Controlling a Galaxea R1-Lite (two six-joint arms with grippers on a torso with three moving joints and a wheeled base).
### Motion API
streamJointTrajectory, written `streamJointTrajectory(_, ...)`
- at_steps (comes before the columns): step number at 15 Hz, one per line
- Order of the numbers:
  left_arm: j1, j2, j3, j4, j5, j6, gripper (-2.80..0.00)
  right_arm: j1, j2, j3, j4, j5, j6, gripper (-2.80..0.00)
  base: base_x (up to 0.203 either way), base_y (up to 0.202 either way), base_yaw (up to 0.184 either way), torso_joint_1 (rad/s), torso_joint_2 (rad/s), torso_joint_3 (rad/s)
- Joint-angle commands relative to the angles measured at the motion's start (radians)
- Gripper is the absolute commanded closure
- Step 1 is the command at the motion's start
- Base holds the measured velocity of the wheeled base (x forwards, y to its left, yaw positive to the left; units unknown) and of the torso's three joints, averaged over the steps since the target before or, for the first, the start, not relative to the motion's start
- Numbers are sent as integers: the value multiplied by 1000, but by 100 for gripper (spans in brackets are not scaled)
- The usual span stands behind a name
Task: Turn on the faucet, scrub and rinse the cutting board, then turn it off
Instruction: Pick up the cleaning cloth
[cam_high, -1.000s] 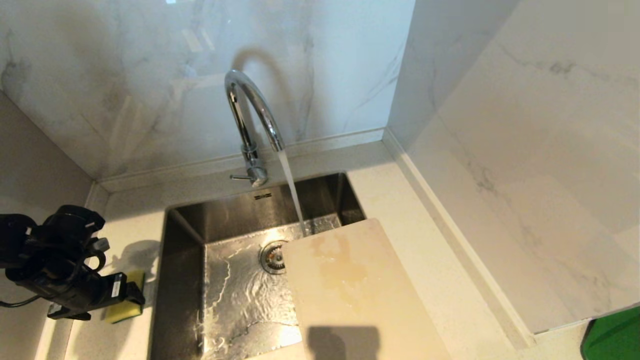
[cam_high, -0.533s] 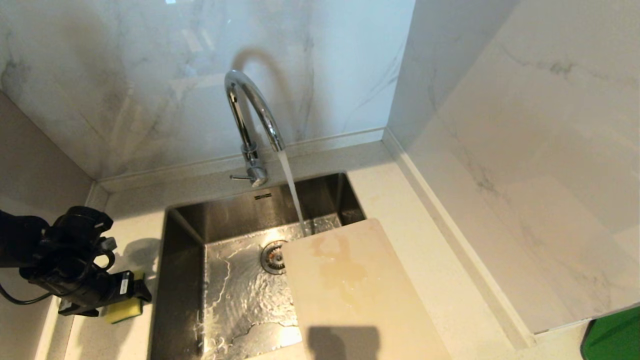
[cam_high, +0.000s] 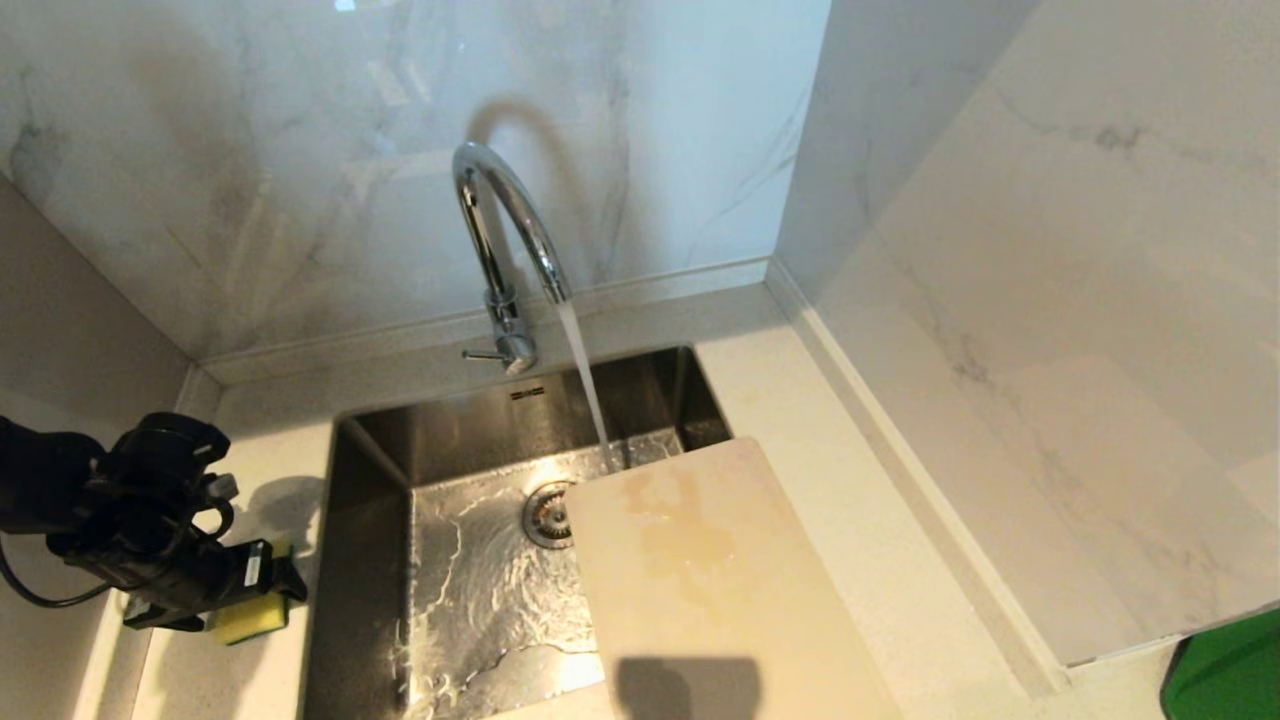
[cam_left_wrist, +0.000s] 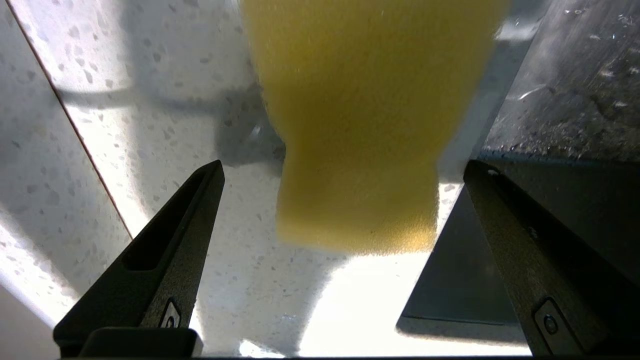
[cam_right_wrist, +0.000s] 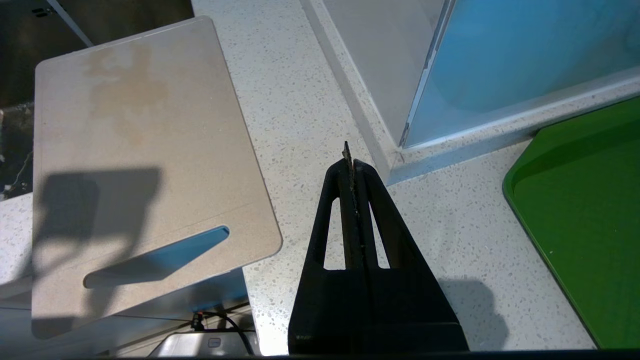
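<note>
Faucet (cam_high: 505, 260) at upper centre of the head view, water running from the spout into the sink (cam_high: 370, 560). Cutting board (cam_high: 700, 580) lies at lower centre-right, bridging the sink's right rim and the table (cam_high: 850, 520); its long axis runs from the drain toward the bottom edge, stained end nearest the stream.

Left hand (cam_high: 255, 600) at lower left of the head view, over the table strip left of the sink, fingers spread wide and holding nothing. Yellow sponge (cam_left_wrist: 360, 125) sits between the two fingers in the left wrist view, its near end just behind the tips, not yet gripped. Sponge's long axis runs straight away from the hand.

Right hand (cam_right_wrist: 349, 150) clenched empty, high over the table just right of the board's slot end.

Judgement: left hand is far nearer the sponge; next move is to close.
</note>
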Motion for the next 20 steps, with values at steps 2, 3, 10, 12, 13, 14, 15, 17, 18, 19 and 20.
streamJointTrajectory(2,-3,31,-3,-19,3,-3,-280,0,-2,0,0,0,0,0,0,0,0,0,0,0)
streamJointTrajectory(3,-1,33,-6,-19,3,-2,-280,0,-2,0,0,0,0,0,0,0,0,0,0,0)
streamJointTrajectory(10,-3,24,-17,-24,3,-1,0,0,-2,0,0,0,0,0,0,0,0,0,0,0)
streamJointTrajectory(12,-3,17,-18,-22,3,-1,0,0,-2,0,0,0,0,0,0,0,0,0,0,0)
streamJointTrajectory(13,-3,14,-18,-22,3,0,0,0,-2,0,0,0,0,0,0,0,0,0,0,0)
streamJointTrajectory(14,-2,11,-18,-21,3,0,0,0,-2,0,0,0,0,0,0,0,0,0,0,0)
streamJointTrajectory(15,-3,1,-18,-19,3,0,0,0,-2,0,0,0,0,0,0,0,0,0,0,0)
streamJointTrajectory(17,-8,-31,-19,-9,-15,4,0,0,-2,0,0,0,0,0,0,0,0,0,0,0)
streamJointTrajectory(18,-17,-52,-21,0,-36,6,0,0,-2,0,0,0,0,0,0,0,0,0,0,0)
streamJointTrajectory(19,-30,-90,-31,23,-56,10,0,0,-2,0,0,0,0,0,0,0,0,0,0,0)
streamJointTrajectory(20,-44,-132,-47,61,-75,20,0,0,-2,0,0,0,0,0,0,0,0,0,0,0)
